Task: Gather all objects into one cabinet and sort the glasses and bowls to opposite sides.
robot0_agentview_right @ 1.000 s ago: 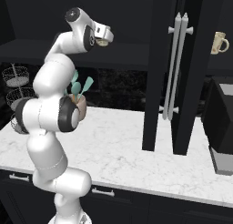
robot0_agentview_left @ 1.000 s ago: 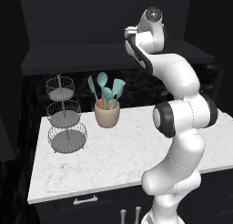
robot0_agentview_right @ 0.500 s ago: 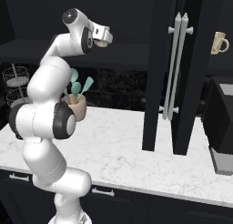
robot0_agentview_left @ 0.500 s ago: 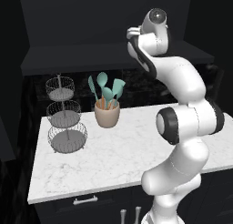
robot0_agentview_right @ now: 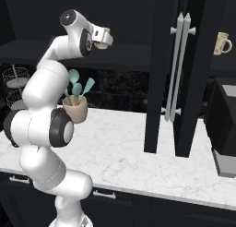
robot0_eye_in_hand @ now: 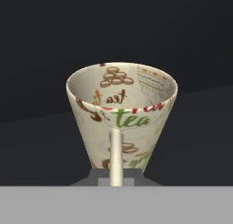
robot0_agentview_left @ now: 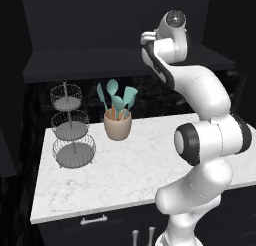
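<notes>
The hand (robot0_agentview_right: 104,38) is closed on a cream mug (robot0_eye_in_hand: 122,120); carriage toward the cabinet (robot0_agentview_right: 193,74) should keep it level; clear the door edge.

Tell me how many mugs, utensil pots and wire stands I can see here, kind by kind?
Mugs: 2, one held at the gripper, seen close up as a cream mug printed with "tea", and another mug high at the far right.
Utensil pots: 1, the tan pot of teal utensils on the counter.
Wire stands: 1, the tiered stand.
Total: 4.
</notes>
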Motion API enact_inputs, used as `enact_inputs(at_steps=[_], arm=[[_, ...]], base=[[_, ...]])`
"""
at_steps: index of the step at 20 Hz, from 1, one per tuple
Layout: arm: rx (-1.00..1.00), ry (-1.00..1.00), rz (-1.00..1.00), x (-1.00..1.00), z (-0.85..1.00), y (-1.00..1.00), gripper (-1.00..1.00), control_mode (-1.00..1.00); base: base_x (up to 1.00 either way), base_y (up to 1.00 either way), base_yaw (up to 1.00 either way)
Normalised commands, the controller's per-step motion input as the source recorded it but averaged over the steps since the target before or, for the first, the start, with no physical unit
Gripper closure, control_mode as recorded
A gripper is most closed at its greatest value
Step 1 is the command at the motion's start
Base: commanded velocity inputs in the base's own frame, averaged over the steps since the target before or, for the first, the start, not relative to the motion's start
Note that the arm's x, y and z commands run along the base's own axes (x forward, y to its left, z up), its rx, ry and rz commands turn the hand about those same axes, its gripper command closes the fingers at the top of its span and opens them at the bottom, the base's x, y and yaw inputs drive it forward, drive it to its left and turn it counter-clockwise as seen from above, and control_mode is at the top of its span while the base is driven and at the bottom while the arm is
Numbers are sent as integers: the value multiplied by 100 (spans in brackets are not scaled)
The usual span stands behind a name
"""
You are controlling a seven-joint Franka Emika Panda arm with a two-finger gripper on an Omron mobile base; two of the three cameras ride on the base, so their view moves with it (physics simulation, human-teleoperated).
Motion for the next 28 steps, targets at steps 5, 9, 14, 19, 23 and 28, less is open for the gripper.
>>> enact_inputs(at_steps=[5,9,14,19,23,28], arm=[[0,-4,0,-60,5,0,100,-100],[0,-8,0,-69,11,0,100,-100],[0,-11,0,-70,9,0,100,-100],[0,-12,0,-69,5,0,100,-100],[0,-11,0,-74,2,0,100,-100],[0,-2,0,-15,0,0,100,100]], base=[[0,0,0],[0,0,0],[0,0,0],[0,0,0],[0,0,0],[-58,0,0]])
